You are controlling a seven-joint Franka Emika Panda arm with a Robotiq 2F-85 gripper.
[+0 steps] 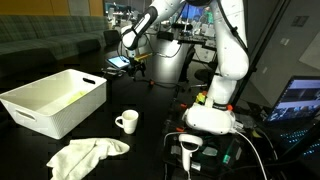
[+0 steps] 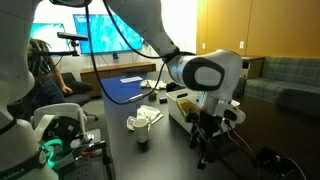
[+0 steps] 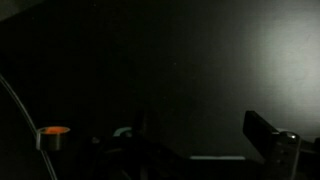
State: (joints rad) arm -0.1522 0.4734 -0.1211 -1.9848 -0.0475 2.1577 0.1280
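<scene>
Jaws gape over smooth dark table (image 1: 150, 105); rounded white mug (image 1: 126, 121) nearby.

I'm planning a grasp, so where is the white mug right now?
In an exterior view the white mug stands on the dark table, between the white bin and the robot's base, just behind the crumpled cloth.

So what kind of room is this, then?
Likely a research lab or office lounge: a big screen, a sofa and a glowing laptop beside the robot arm.
</scene>
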